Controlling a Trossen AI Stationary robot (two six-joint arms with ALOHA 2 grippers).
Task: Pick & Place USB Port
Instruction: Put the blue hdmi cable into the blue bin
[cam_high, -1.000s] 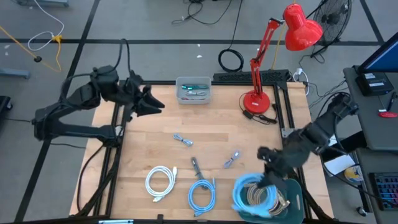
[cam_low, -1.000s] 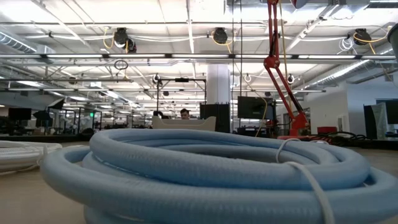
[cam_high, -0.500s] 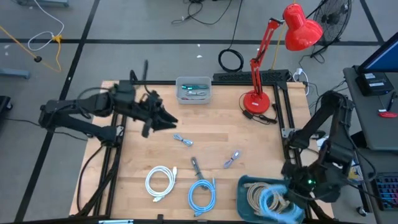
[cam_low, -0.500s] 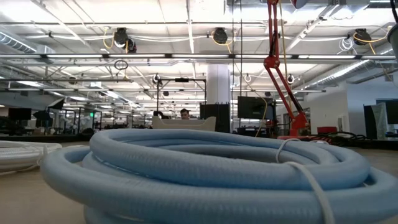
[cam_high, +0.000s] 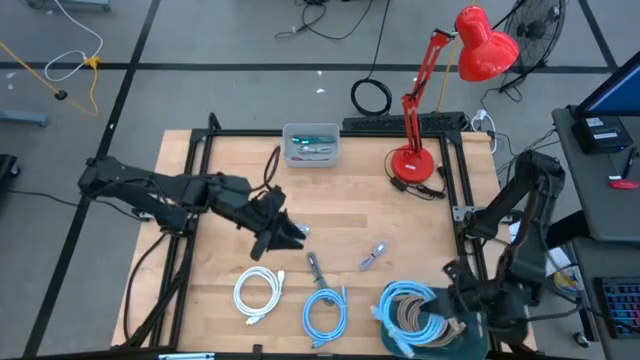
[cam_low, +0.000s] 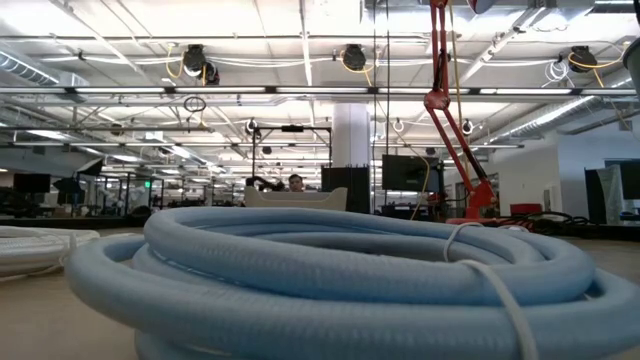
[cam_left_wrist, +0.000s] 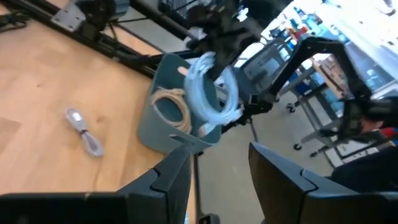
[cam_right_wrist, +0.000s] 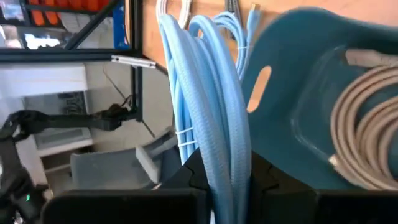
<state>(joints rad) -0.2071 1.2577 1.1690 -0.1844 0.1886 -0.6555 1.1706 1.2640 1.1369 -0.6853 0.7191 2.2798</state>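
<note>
Now the right gripper (cam_high: 447, 305) is clamped on a blue cable coil (cam_right_wrist: 208, 118), just above the teal bin (cam_high: 470, 335) holding a beige cable (cam_right_wrist: 364, 137). Just ahead of the left gripper's (cam_high: 290, 236) parted jaws lies a grey USB cable (cam_high: 296, 226). Beyond sits a grey tray (cam_high: 311, 145) of small parts.

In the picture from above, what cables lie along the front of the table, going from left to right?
White cable coil → small blue cable coil → big blue cable coil gripped by the right claw, over the teal bin.
</note>
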